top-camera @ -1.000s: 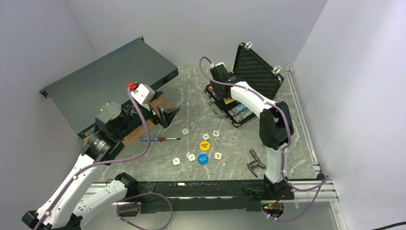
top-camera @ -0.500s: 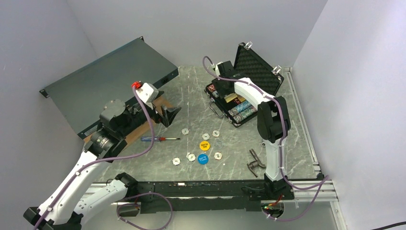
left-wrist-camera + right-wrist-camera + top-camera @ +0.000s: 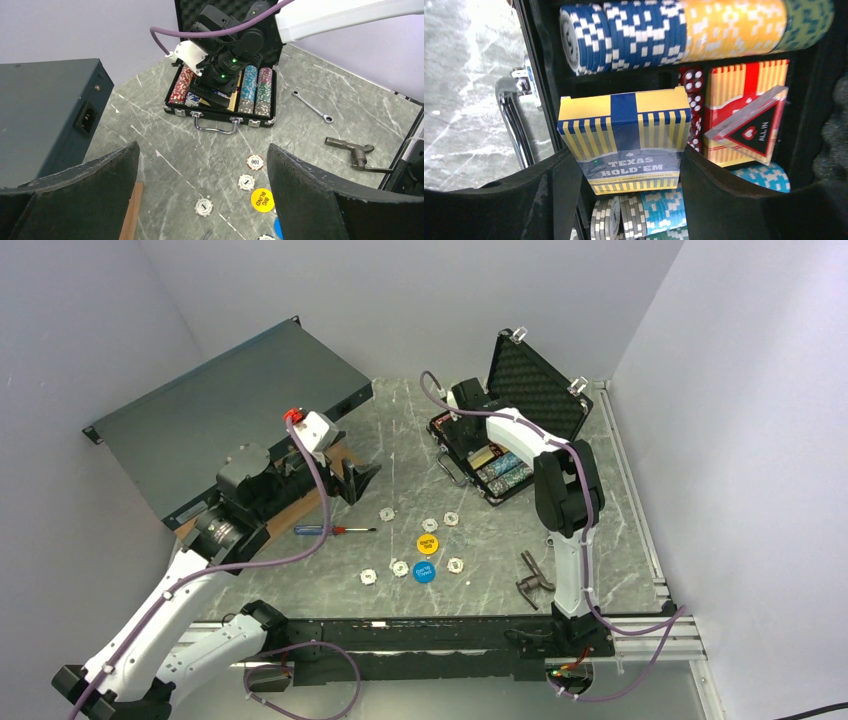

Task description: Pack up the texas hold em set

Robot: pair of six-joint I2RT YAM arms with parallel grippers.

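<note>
Right arm deeper over briefcase — jaws clamped on card deck amid chips; left jaws apart.

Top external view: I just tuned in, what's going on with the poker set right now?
The right gripper is shut on the blue-yellow Texas Hold'em card deck, holding it over the open black briefcase beside the red deck. The left gripper hangs open and empty above the table. Loose white-grey chips, the yellow disc and the blue disc lie unpacked on the table.
</note>
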